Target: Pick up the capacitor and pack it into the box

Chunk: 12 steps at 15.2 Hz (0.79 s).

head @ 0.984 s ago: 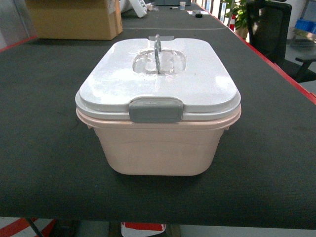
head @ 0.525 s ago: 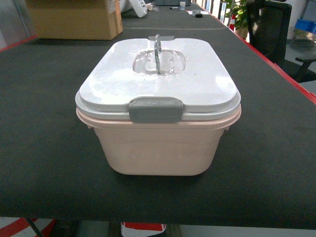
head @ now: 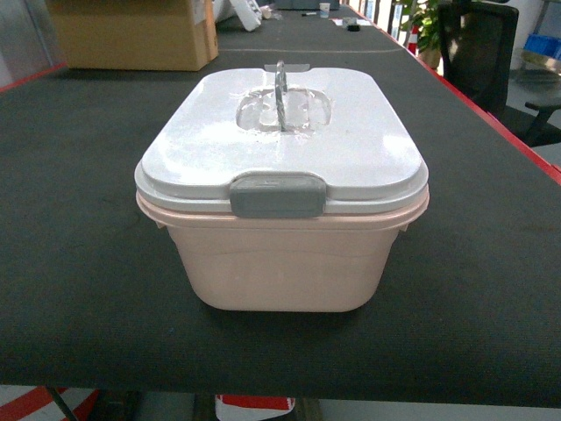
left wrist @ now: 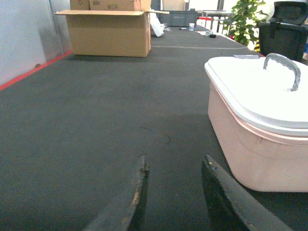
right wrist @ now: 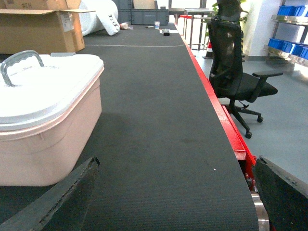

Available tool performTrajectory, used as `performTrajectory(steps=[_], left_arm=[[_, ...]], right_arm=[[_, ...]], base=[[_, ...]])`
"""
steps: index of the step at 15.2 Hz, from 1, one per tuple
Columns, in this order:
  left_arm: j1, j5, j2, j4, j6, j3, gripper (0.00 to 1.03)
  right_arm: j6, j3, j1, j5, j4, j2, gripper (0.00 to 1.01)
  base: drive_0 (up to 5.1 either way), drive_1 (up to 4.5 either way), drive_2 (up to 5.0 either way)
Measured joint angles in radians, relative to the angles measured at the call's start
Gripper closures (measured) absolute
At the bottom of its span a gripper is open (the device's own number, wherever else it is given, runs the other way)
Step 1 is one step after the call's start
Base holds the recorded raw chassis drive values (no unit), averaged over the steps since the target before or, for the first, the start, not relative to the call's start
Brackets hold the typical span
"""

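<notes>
My left pincer [left wrist: 173, 192]: low over the mat, left of the box, fingers narrowly parted, holding nothing.
Box [head: 280, 254]: mid-table between my arms, white lid [head: 280, 132] latched on, so I judge packing waits on opening it.
My right pincer [right wrist: 175, 192]: spread wide, empty.
Capacitor: not in any view.

The head camera looks forward and slightly down, close on the box [head: 282, 202] at 12 o'clock. The left wrist camera sits low on the table [left wrist: 86, 125], box at 2 o'clock; the right wrist camera, equally low, has it at 10 o'clock.
</notes>
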Motion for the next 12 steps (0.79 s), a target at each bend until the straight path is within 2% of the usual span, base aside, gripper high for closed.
performTrajectory(steps=[7, 8, 10, 11, 12], left_arm=[[0.000, 0.000, 0.000, 0.000, 0.000, 0.000, 0.45], [0.000, 0.000, 0.000, 0.000, 0.000, 0.000, 0.38], [0.000, 0.000, 0.000, 0.000, 0.000, 0.000, 0.11], [0.000, 0.000, 0.000, 0.000, 0.001, 0.000, 0.03], [0.000, 0.000, 0.000, 0.000, 0.000, 0.000, 0.06]], right_arm=[[0.000, 0.000, 0.000, 0.000, 0.000, 0.000, 0.03], [0.000, 0.000, 0.000, 0.000, 0.000, 0.000, 0.03], [0.000, 0.000, 0.000, 0.000, 0.000, 0.000, 0.03], [0.000, 0.000, 0.000, 0.000, 0.000, 0.000, 0.03], [0.000, 0.000, 0.000, 0.000, 0.000, 0.000, 0.03]], base=[[0.0, 0.00, 0.0], [0.0, 0.00, 0.0], [0.0, 0.00, 0.0], [0.0, 0.00, 0.0], [0.0, 0.00, 0.0]])
